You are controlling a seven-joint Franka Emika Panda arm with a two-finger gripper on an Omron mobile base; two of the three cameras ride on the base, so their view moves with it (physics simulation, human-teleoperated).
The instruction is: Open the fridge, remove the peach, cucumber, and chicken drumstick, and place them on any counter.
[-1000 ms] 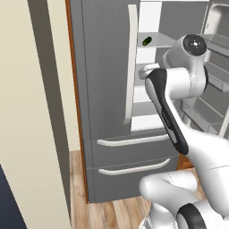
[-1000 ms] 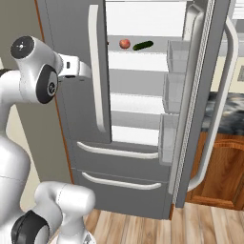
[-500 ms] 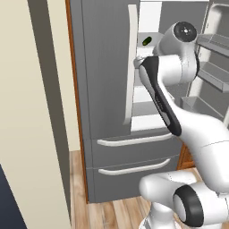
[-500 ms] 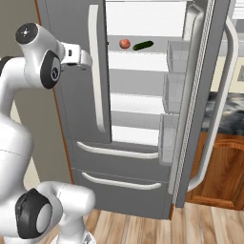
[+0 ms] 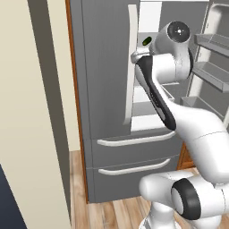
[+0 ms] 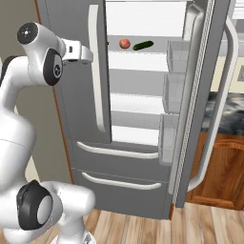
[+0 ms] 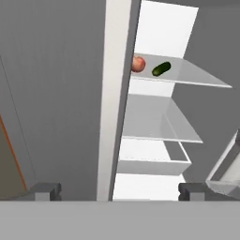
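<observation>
The fridge (image 5: 105,89) has its left door shut and its right door (image 6: 200,95) swung open. On an upper shelf lie the peach (image 6: 124,44) and the cucumber (image 6: 143,45), also seen as peach (image 7: 138,63) and cucumber (image 7: 161,69) in the hand view. In the left base view the cucumber (image 5: 146,40) peeks past the arm. The chicken drumstick is hidden. My gripper (image 7: 120,190) is open, with nothing in it. It is held high, close in front of the shut left door's pale handle (image 7: 115,93), well short of the shelf; gripper (image 5: 133,56), gripper (image 6: 90,56).
Two lower drawers (image 6: 119,167) with pale handles sit below the doors. The open door carries bins (image 6: 177,55) on its inside. A beige wall panel (image 5: 31,112) stands to the left. The marbled counter (image 6: 233,107) on brown cabinets lies to the right behind the open door.
My arm has lifted the hand and brought it closer to the left door's handle. The fridge, peach and cucumber have stayed put.
</observation>
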